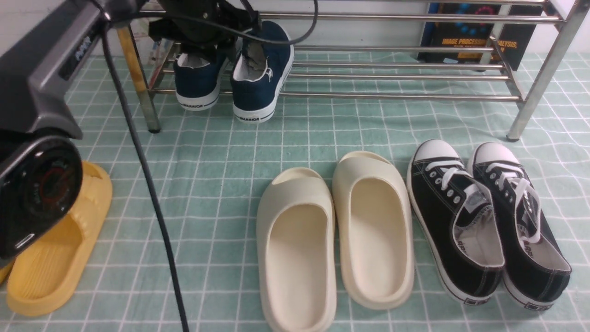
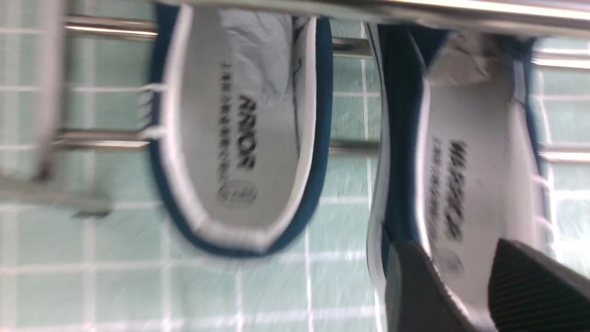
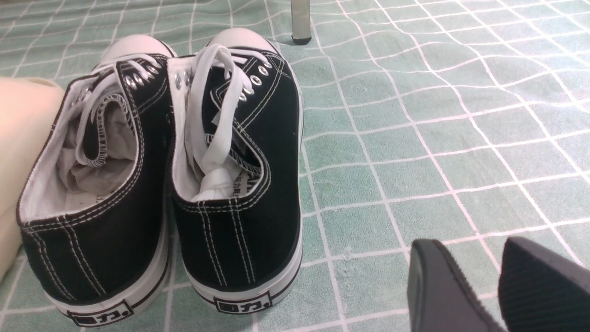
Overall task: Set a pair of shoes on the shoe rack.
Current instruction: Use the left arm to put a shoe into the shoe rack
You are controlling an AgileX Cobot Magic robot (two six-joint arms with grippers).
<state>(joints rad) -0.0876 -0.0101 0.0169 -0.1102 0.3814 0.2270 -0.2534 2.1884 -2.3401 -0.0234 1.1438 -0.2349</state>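
Note:
Two navy slip-on shoes sit side by side at the left end of the steel shoe rack (image 1: pixel 396 97), on its low bars. The left shoe (image 1: pixel 198 80) sits level. The right shoe (image 1: pixel 262 69) tilts, its heel hanging over the front bar. My left arm's wrist (image 1: pixel 198 23) hangs right above them. In the blurred left wrist view, my left gripper (image 2: pixel 470 276) is open over the heel of one shoe (image 2: pixel 474 152), with the grey insole showing between the fingers; the other shoe (image 2: pixel 239 138) lies beside it. My right gripper (image 3: pixel 479 276) is open and empty above the mat.
Two cream slides (image 1: pixel 295 240) lie mid-mat, with black lace-up sneakers (image 1: pixel 456 216) to their right, also in the right wrist view (image 3: pixel 230 184). A yellow slide (image 1: pixel 60 244) lies at the left by the arm's cable (image 1: pixel 147 184). A book (image 1: pixel 474 41) stands behind the rack.

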